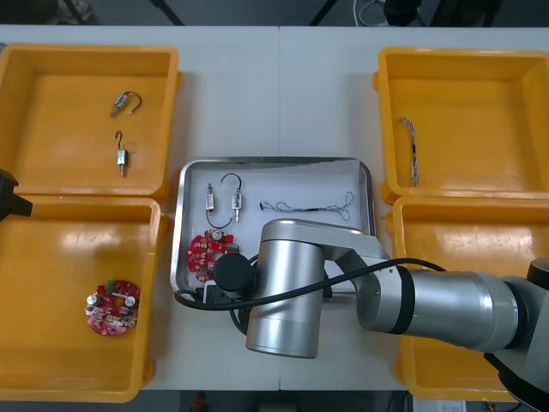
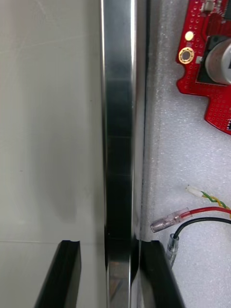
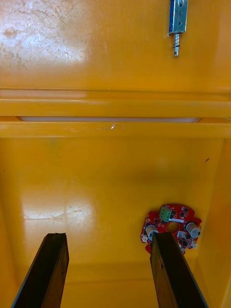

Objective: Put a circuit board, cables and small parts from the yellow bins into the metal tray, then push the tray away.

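Tray point(image 1: 364, 182) sits mid-desk point(image 1: 279, 86) between the yellow bins, white inside. In it a red board point(image 1: 208, 251) lies at the near left, two small metal parts point(image 1: 210, 199) lie beyond the board, and a thin dark cable point(image 1: 309, 207) lies toward the right. The right wrist view also has a red cable point(image 2: 207, 211) and a black cable point(image 2: 204, 221) near the board.

Right hand point(image 2: 109, 243) is at the middle of the tray's near rim, fingers partly open and astride the rim. One finger is inside against the rim; the other is outside over the desk, just clear of the rim. It grips nothing.

Left hand point(image 3: 108, 238) hovers wide open and empty over the near left bin point(image 1: 51, 257), where a second board point(image 1: 112, 307) lies. The far left bin point(image 1: 51, 60) holds two more parts point(image 1: 124, 103). The far right bin point(image 1: 480, 64) holds a twisted cable point(image 1: 412, 150).
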{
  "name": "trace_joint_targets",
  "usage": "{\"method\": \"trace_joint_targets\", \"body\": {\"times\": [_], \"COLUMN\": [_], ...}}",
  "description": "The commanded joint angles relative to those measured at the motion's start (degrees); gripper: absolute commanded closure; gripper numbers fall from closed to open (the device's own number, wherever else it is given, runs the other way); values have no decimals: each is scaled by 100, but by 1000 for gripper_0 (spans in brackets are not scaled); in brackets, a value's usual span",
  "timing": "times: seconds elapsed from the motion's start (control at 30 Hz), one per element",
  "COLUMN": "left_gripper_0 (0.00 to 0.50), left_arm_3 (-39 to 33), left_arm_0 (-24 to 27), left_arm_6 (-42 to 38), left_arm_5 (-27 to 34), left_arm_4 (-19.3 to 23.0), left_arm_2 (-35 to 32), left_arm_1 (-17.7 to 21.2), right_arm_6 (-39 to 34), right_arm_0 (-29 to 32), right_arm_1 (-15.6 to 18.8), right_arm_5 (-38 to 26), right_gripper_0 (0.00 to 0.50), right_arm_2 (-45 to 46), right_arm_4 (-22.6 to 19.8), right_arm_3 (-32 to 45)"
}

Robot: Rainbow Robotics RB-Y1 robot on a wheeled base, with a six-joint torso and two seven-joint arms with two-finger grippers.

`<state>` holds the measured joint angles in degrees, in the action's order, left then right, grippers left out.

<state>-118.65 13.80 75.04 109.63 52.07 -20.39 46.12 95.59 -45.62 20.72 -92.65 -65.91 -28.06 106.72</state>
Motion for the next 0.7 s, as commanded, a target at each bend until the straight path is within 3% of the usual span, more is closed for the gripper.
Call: {"method": "trace_joint_targets", "body": {"times": [0.03, 0.07, 0.7], "left_gripper_0": [0, 0, 0], "left_arm_3": [-176, -176, -176], "left_arm_0": [-88, -88, -88], "left_arm_6": [344, 344, 344], "left_arm_5": [37, 37, 37], "left_arm_4": [49, 49, 49], "left_arm_2": [-96, -96, -96], "left_arm_1": [222, 222, 222], "right_arm_6": [135, 135, 206], "right_arm_0": [-166, -166, -298], "right_arm_1": [-156, -156, -121], "right_arm_5": [37, 37, 37], "right_gripper_0": [460, 500, 500], "right_arm_2": [-106, -106, -106], "right_arm_4": [55, 73, 662], "right_arm_3": [51, 51, -11]}}
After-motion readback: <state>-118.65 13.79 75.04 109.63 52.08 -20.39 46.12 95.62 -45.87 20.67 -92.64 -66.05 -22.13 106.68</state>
